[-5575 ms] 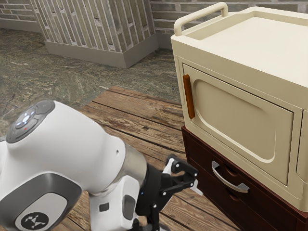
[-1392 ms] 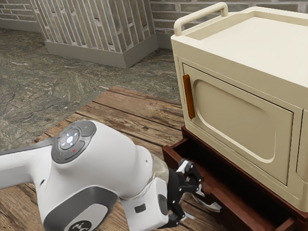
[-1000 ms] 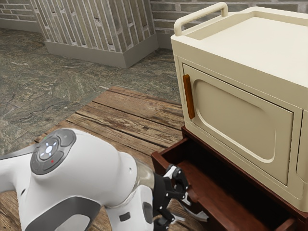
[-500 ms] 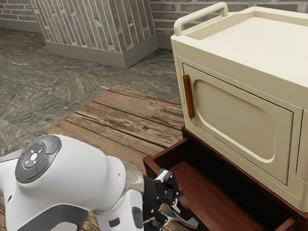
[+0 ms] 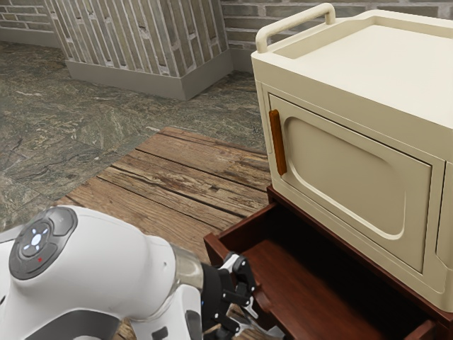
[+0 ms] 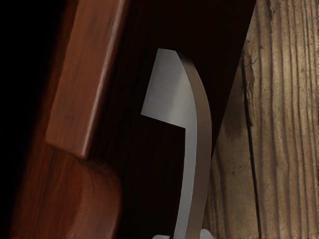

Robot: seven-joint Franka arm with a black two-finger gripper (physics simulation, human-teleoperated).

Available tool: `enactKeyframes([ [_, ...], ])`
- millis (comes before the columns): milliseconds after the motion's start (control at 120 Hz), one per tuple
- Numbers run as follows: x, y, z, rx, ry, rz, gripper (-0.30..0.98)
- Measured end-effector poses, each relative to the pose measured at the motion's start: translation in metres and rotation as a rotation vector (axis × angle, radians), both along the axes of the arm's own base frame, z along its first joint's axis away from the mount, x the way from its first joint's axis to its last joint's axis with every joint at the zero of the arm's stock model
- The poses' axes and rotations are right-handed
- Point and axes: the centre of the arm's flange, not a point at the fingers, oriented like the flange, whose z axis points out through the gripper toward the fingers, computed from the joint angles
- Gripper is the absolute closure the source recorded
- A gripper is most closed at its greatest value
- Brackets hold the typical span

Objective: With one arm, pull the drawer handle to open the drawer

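In the exterior view my gripper (image 5: 247,320) is at the front of the dark red-brown drawer (image 5: 294,283), which stands pulled out with its inside showing. The curved silver handle (image 5: 272,331) lies between the fingers, partly hidden by them. Seen from the wrist, the handle (image 6: 197,114) runs down from its mount on the dark drawer front (image 6: 134,174). At the lower edge the fingertips of my gripper (image 6: 184,236) flank the bar on both sides, closed on it.
Above the drawer sits a cream cabinet (image 5: 354,92) with a brown door handle (image 5: 277,142); its door is shut. Wooden planks (image 5: 170,177) lie under the arm and beside the drawer. A slatted block (image 5: 134,42) stands farther back.
The drawer, closed in the oldest picture, has come out toward the exterior view's lower left. Over the last second my gripper and the handle moved that way together, more slowly lately.
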Motion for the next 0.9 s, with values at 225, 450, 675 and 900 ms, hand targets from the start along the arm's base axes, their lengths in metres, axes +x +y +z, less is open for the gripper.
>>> enactKeyframes([
  [225,-0.011,0.005,0.001,-0.006,-0.014,0.015,0.73],
  [450,-0.017,0.001,-0.003,-0.019,-0.001,0.025,0.57],
  [675,-0.021,-0.005,-0.004,-0.030,0.011,0.022,0.50],
  [900,-0.030,-0.001,-0.004,-0.021,0.010,0.022,0.48],
])
